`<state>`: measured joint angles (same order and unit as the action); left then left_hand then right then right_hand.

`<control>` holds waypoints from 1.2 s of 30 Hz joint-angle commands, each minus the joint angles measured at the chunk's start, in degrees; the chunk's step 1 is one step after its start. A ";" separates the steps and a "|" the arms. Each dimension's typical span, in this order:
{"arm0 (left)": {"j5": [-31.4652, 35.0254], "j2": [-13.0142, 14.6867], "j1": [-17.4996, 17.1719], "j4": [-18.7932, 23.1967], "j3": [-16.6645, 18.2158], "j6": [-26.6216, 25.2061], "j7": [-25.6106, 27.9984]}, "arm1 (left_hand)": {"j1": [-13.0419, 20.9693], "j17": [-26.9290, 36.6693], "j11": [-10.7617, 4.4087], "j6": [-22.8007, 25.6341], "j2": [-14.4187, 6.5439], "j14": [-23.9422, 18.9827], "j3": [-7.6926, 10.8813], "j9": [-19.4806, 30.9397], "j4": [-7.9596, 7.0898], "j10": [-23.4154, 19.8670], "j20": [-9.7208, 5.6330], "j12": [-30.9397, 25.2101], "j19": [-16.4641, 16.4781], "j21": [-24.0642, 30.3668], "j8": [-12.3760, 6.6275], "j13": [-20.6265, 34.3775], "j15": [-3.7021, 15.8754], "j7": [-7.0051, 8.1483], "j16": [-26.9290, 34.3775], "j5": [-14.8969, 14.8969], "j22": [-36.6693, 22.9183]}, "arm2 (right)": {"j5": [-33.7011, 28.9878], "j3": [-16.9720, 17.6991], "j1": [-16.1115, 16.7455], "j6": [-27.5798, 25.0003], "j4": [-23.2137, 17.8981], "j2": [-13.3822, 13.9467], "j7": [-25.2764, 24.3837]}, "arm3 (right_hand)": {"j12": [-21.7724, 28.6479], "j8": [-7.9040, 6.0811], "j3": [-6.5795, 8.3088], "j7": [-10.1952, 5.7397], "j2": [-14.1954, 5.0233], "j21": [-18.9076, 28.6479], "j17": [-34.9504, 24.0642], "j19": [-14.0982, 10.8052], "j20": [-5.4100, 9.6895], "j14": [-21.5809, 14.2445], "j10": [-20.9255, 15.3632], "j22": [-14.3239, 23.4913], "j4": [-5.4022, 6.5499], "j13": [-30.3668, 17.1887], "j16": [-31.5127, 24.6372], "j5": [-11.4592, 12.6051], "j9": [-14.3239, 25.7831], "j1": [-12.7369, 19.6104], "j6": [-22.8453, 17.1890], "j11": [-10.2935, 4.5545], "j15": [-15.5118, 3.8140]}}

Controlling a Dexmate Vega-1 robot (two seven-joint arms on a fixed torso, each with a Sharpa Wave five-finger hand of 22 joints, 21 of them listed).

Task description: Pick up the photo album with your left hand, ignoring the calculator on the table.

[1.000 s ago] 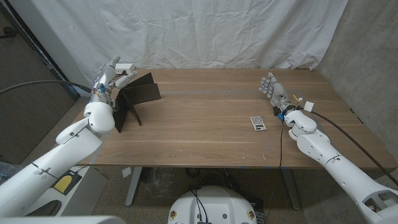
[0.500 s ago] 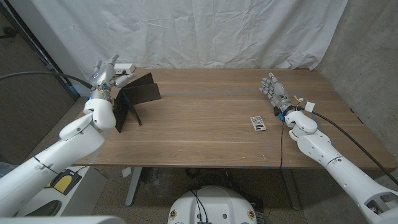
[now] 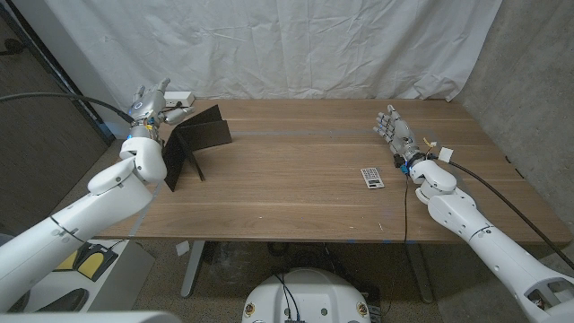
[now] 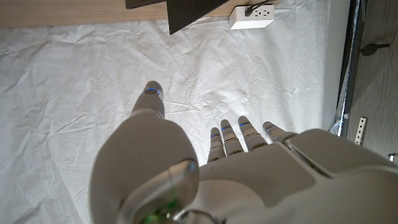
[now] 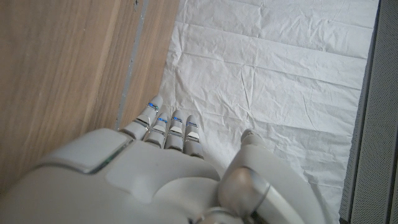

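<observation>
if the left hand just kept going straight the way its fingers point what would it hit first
Probably the white backdrop sheet. The left hand is open at the table's far left corner, fingers aimed past the dark album beside it. The power strip lies off that line, though depth is unclear.

Dark photo album [image 3: 195, 144] standing open, table's far-left corner.
</observation>
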<state>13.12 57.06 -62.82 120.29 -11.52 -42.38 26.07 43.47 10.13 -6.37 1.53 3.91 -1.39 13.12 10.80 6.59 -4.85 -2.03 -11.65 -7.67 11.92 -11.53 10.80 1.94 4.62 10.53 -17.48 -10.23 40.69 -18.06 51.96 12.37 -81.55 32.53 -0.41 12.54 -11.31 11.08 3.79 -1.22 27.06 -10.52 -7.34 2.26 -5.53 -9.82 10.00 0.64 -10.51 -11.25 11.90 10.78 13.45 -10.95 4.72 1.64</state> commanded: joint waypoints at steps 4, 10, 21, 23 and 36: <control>2.96 4.15 5.87 1.80 -7.22 -9.73 -4.73 | 0.99 0.07 -0.03 -0.76 0.71 -0.04 -0.14 0.26 0.60 0.72 -3.67 0.20 1.77 0.86 0.29 0.18 4.28 -0.28 0.17 -0.49 -0.10 | -0.22 -0.56 -0.49 -0.64 -0.34 -0.22 -0.46 | 0.03 -0.06 0.13 0.02 -0.44 -0.30 -0.26 -0.58 1.85 -0.76 -0.57 0.08 -0.19 -0.18 -0.09 -0.12 0.23 0.10 -0.49 0.06 0.08; 2.12 5.16 6.56 2.10 -7.56 -10.93 -5.72 | 1.10 0.13 -0.09 -1.01 1.74 0.09 -0.83 0.27 0.76 0.89 -1.62 0.15 -1.82 -0.66 0.26 0.21 4.09 -0.29 0.14 -0.55 -0.15 | -0.38 -0.75 -0.68 -1.11 -0.49 -0.25 -0.78 | 0.04 -0.04 0.11 0.04 -0.45 -0.40 -0.26 -0.68 1.78 -0.80 -0.64 0.08 -0.22 -0.19 -0.09 -0.14 0.23 0.09 -0.44 0.03 0.02; 7.01 7.40 14.08 0.91 -16.57 -14.92 -10.68 | 1.28 0.15 -0.54 0.19 2.09 0.34 -1.19 0.29 0.79 0.06 -1.39 -0.24 -2.52 -0.76 -0.25 0.24 4.30 -0.02 0.11 -0.66 -0.22 | -0.87 -1.24 -1.41 -1.65 -0.85 -0.41 -1.03 | 0.16 -0.03 0.05 0.07 -0.51 -0.50 -0.29 -1.21 1.66 -1.42 -1.05 0.08 -0.24 -0.19 -0.30 -0.18 0.23 0.00 -0.41 -0.03 -0.15; 7.47 7.31 14.95 0.62 -17.32 -15.05 -11.28 | 1.36 0.14 -0.58 0.28 2.12 0.30 -1.22 0.29 0.80 -0.27 -1.67 -0.36 -2.44 -0.70 -0.27 0.24 4.37 0.14 0.14 -0.69 -0.23 | -0.88 -1.30 -1.47 -1.71 -0.86 -0.48 -1.07 | 0.19 -0.02 0.03 0.05 -0.50 -0.54 -0.30 -1.31 1.66 -1.53 -1.14 0.08 -0.24 -0.19 -0.33 -0.19 0.23 -0.02 -0.39 0.09 -0.06; 10.77 6.64 18.19 -1.50 -21.23 -15.63 -13.99 | 0.90 0.27 -1.21 1.26 2.76 -0.78 -2.10 0.32 0.47 -1.49 -0.30 -0.79 -1.00 0.03 -0.52 0.35 3.99 0.00 0.61 -0.89 -0.42 | -1.02 -1.38 -1.18 -2.75 -1.75 -0.20 -1.96 | 0.51 0.03 -0.17 0.11 -0.60 -0.57 -0.42 -3.10 1.55 -3.83 -2.30 0.12 -0.23 -0.19 -1.04 -0.29 0.23 -0.35 -0.19 0.30 -0.26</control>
<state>20.78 63.75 -49.08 120.65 -27.53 -56.53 15.47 44.36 10.29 -7.48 2.28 6.03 -1.70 11.46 10.79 7.13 -5.80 -2.04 -12.14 -8.69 11.47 -11.53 11.08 2.25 4.50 10.88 -18.15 -10.55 39.89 -19.34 50.68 10.34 -82.67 32.19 -1.59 12.54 -11.31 11.08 3.79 -1.54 26.45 -10.81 -9.89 2.15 -8.71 -11.48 9.99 0.64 -10.52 -11.70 11.64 10.77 13.14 -10.95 4.93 1.34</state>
